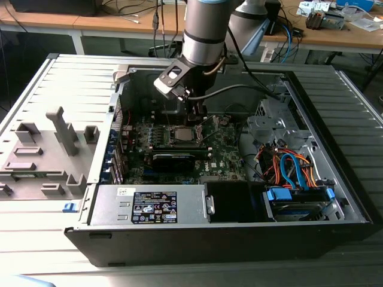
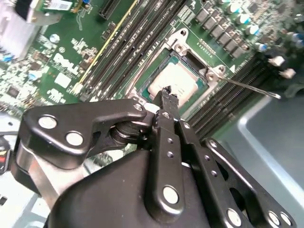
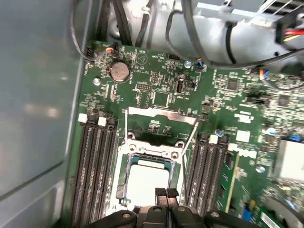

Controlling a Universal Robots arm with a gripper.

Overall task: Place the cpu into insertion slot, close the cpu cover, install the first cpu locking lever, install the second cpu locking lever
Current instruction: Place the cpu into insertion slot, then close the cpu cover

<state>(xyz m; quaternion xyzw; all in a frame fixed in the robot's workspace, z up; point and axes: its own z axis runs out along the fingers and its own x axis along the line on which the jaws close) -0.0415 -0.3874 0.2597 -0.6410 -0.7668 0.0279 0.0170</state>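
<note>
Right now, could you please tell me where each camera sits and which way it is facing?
Exterior view: off the arm, above the open computer case, looking down inside; the arm and gripper show.
First wrist view: at the wrist, looking down on the seated cpu; shut fingertips show.
Second wrist view: at the wrist, looking along the gripper's links to the cpu.
Shared: both wrist views hold the cpu and fingertips.

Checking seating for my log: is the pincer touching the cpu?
No. In both wrist views the pincer overlaps the cpu, but its tips hover above it.
</note>
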